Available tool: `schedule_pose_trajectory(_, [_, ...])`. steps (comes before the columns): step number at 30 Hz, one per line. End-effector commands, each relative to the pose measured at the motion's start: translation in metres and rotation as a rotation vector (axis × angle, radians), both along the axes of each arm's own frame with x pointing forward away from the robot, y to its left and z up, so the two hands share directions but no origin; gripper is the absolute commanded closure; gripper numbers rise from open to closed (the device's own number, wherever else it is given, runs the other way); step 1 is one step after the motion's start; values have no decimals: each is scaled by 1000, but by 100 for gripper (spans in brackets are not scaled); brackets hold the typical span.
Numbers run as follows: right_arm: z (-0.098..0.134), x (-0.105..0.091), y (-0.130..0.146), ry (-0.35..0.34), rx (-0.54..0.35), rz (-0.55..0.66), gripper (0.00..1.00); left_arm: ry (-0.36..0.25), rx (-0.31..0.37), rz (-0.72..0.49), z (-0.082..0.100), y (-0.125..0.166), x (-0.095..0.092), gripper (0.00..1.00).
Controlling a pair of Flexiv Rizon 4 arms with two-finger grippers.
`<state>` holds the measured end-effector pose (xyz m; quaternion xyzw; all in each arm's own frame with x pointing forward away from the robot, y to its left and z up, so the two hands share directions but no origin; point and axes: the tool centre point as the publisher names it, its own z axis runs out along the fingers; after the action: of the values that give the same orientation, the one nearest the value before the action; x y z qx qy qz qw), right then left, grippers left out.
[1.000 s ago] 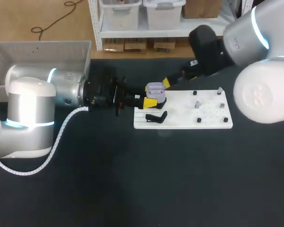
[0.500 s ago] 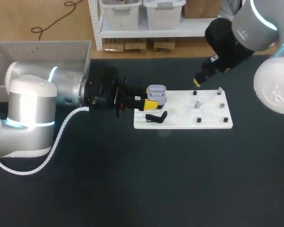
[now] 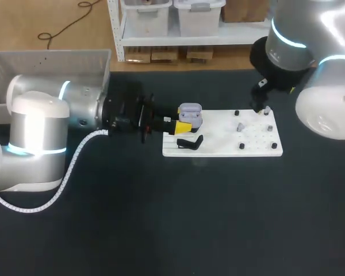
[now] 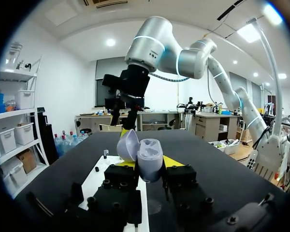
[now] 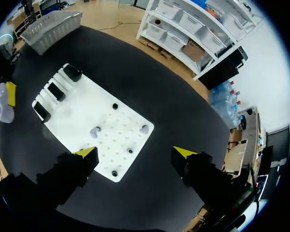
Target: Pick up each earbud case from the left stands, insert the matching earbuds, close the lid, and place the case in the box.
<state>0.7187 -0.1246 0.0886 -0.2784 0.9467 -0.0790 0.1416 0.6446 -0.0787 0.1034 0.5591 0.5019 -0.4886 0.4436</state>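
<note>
holding lilac earbud case [image 3: 189,110], lid open, in clenched left gripper [image 3: 184,122]
hovering right gripper [image 5: 135,154] released above white board's [image 3: 218,137] far right corner on dark counter [image 3: 178,218]

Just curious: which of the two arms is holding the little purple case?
The left arm: its jaws clamp the open case, while the right arm has open, empty jaws.

The left gripper [image 3: 185,120] held a pale purple case [image 3: 189,110] over the white board's [image 3: 218,145] ten o'clock corner. A black stand [image 3: 190,142] lay at the case's six o'clock. The right gripper [image 3: 258,106] hung over the board's one o'clock corner. A grey basket [image 3: 52,53] sat at the table's ten o'clock.
</note>
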Motion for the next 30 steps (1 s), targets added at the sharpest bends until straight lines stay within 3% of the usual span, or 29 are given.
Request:
schedule_pose_trajectory(1, [-11, 18, 3, 40, -24, -14, 0, 0, 2, 2, 0, 0, -1, 100])
schedule_pose_trajectory(5, [-23, 26, 3, 93, -38, -13, 0, 0, 2, 2, 0, 0, -1, 100])
schedule_pose_trajectory(11, [-39, 35, 5, 154, -49, -16, 17, 0, 2, 2, 0, 0, -1, 100])
schedule_pose_trajectory(15, [-47, 39, 3, 174, -53, -25, 22, 0, 2, 2, 0, 0, -1, 100])
schedule_pose_trajectory(17, [-50, 41, 1, 180, -55, -30, 40, 0, 2, 2, 0, 0, -1, 100])
schedule_pose_trajectory(19, [-52, 42, -2, 185, -58, -37, 50, 0, 2, 2, 0, 0, -1, 100])
schedule_pose_trajectory(24, [-59, 42, -8, 193, -62, -56, 55, 0, 2, 2, 0, 0, -1, 100])
schedule_pose_trajectory(30, [-68, 41, -10, 192, -70, -82, 55, 0, 2, 2, 0, 0, -1, 100])
